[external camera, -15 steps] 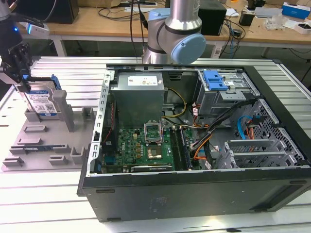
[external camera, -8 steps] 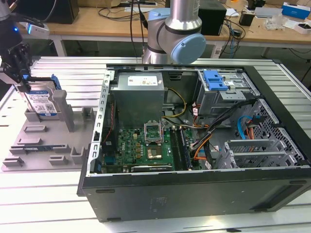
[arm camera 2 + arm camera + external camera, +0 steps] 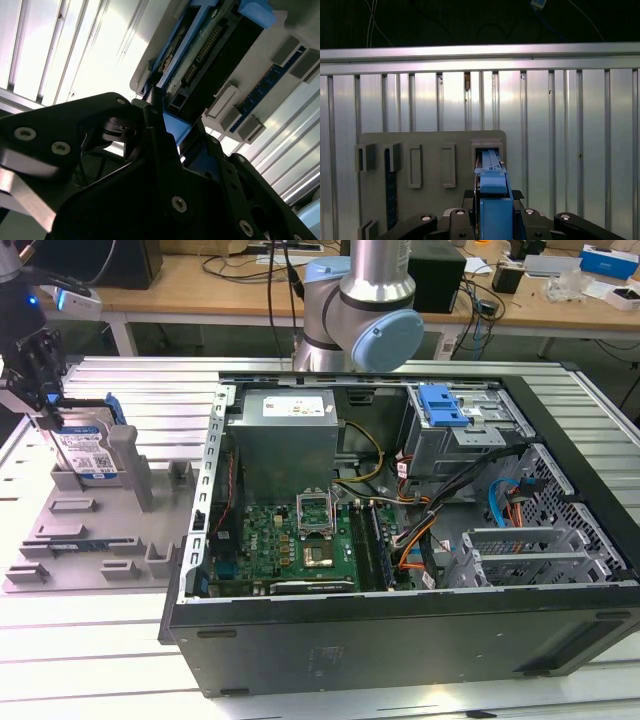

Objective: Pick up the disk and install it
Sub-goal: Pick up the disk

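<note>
end effector (image 3: 48, 415) opening around disk (image 3: 85, 452) carrier | seated upright in holder (image 3: 100, 525) slot | pull straight along slot, no tilt

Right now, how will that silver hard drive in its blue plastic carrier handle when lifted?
The silver hard drive is a flat metal slab: likely rigid, heavy for its size. Standing on edge in the grey holder, it might tip.
</note>
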You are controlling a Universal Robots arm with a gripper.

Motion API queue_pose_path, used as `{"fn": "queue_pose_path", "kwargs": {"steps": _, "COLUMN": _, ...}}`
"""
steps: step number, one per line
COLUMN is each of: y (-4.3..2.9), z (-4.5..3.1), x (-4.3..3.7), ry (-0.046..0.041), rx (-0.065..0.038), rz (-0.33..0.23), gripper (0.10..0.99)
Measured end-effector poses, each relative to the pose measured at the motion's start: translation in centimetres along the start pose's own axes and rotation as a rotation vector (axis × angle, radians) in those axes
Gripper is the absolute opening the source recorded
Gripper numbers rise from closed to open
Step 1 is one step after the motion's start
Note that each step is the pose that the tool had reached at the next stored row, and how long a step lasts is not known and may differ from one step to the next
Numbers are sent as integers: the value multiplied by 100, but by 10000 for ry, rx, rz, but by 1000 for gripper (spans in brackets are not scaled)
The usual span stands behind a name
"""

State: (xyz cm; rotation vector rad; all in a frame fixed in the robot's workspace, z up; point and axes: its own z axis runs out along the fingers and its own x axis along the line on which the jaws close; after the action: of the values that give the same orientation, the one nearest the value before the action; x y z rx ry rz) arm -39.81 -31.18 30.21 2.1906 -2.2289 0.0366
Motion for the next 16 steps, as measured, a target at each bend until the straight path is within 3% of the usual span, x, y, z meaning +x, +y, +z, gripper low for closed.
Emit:
{"fn": "queue_pose_path", "kwargs": {"steps": 2, "y": 0, "z": -120, "x": 3, "ry": -4, "rx": 203, "rz": -9, "gripper": 365}}
{"fn": "queue_pose_path", "kwargs": {"steps": 3, "y": 0, "z": -133, "x": 3, "ry": -4, "rx": 220, "rz": -9, "gripper": 365}}
{"fn": "queue_pose_path", "kwargs": {"steps": 16, "y": -3, "z": -310, "x": 7, "ry": -8, "rx": 265, "rz": -6, "gripper": 365}}
